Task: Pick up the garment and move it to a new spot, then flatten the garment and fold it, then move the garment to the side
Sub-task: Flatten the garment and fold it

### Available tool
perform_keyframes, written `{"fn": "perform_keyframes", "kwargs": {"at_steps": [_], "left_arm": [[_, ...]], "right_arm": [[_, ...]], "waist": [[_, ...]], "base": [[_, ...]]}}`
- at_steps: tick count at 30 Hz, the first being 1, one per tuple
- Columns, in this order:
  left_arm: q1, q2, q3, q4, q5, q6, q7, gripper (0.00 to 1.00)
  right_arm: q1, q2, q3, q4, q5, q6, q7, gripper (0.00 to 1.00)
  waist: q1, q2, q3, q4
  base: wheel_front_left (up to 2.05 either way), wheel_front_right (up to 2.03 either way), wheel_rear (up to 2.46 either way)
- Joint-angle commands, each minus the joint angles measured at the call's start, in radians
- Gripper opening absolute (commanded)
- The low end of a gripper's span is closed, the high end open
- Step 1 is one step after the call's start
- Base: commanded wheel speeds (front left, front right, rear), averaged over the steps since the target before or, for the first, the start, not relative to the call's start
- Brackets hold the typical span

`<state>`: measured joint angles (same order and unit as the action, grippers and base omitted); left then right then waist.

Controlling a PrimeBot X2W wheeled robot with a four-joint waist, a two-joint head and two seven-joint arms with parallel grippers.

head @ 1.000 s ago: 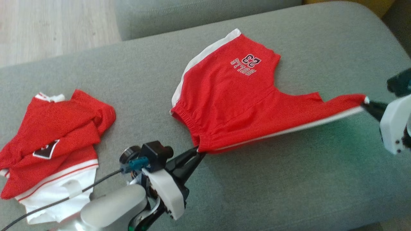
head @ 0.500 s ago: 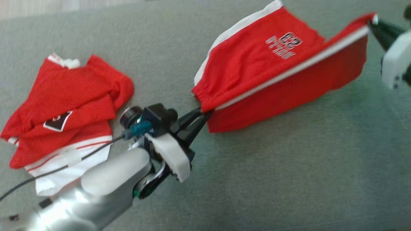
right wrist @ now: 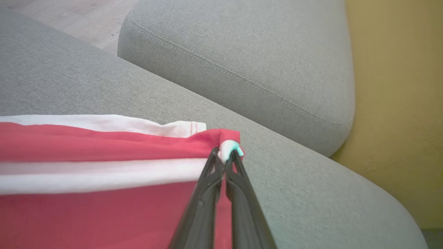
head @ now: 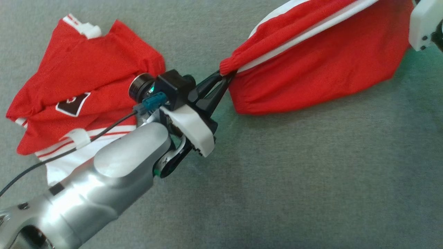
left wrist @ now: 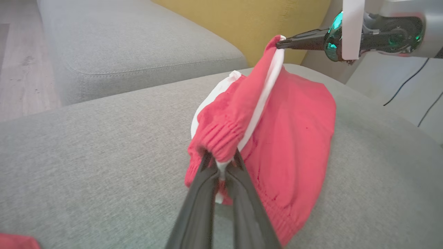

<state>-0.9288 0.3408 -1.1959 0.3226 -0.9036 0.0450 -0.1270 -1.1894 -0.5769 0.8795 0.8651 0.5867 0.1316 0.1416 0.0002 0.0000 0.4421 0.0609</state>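
Observation:
The garment (head: 311, 69) is a pair of red shorts with a white side stripe, held stretched between both grippers above the grey sofa cushion (head: 311, 180). My left gripper (head: 226, 74) is shut on the elastic waistband corner (left wrist: 221, 138). My right gripper (right wrist: 226, 154) is shut on the leg hem corner; its white housing (head: 424, 24) is at the head view's top right. The raised stripe edge runs between the two grips, and the red cloth (left wrist: 294, 131) hangs from it down to the cushion. The printed logo is hidden.
A second red and white garment (head: 79, 79) lies crumpled on the cushion left of my left arm. Another grey cushion (right wrist: 242, 58) sits beyond, with a yellow surface (right wrist: 398, 86) behind it and wooden floor (left wrist: 17, 69) past the sofa.
Both grippers have carried the stripe edge away from me over the rest of the shorts, covering the logo. The head camera has tilted down, shifting the whole picture.

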Motion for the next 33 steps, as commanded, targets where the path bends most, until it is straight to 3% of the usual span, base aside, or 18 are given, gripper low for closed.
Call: {"fn": "perform_keyframes", "kwargs": {"at_steps": [1,15,16,17,18,19,27,33], "left_arm": [[-0.047,0.009,0.042,-0.010,0.008,0.004,-0.012,0.00],[-0.108,-0.047,0.044,0.073,0.022,-0.004,-0.027,0.00],[-0.107,-0.051,0.043,0.077,0.021,-0.003,-0.028,0.00],[-0.107,-0.051,0.043,0.077,0.021,-0.003,-0.028,0.00],[-0.108,-0.055,0.043,0.083,0.023,0.002,-0.032,0.34],[-0.107,-0.059,0.045,0.089,0.025,0.007,-0.038,1.00],[-0.107,-0.067,0.065,0.138,0.043,0.038,-0.089,1.00],[-0.067,-0.053,0.106,0.155,0.022,0.048,-0.116,1.00]], "right_arm": [[-0.022,0.000,0.005,0.003,-0.008,-0.001,-0.018,0.00],[-0.106,0.055,0.041,0.161,0.034,-0.001,-0.101,0.00],[-0.108,0.058,0.034,0.176,0.044,-0.001,-0.106,0.14],[-0.108,0.058,0.034,0.176,0.044,-0.001,-0.106,0.14],[-0.111,0.059,0.030,0.193,0.046,-0.001,-0.115,1.00],[-0.115,0.061,0.029,0.209,0.043,-0.001,-0.126,1.00],[-0.144,0.101,-0.100,0.309,0.134,-0.001,-0.291,1.00],[-0.118,0.105,-0.141,0.294,0.186,-0.001,-0.372,1.00]], "waist": [[-0.0002,0.0000,0.023,0.022],[-0.0002,0.0000,0.088,0.056],[-0.0002,0.0000,0.090,0.057],[-0.0002,0.0000,0.090,0.057],[-0.0002,0.0000,0.092,0.058],[-0.0002,0.0000,0.093,0.059],[-0.0002,0.0000,0.057,0.054],[-0.0002,0.0000,-0.027,0.034]], "base": [[0.00,0.00,0.00],[0.00,0.00,0.00],[0.00,0.00,0.00],[0.00,0.00,0.00],[0.00,0.00,0.00],[0.00,0.00,0.00],[0.00,0.00,0.00],[0.00,0.00,0.00]]}}
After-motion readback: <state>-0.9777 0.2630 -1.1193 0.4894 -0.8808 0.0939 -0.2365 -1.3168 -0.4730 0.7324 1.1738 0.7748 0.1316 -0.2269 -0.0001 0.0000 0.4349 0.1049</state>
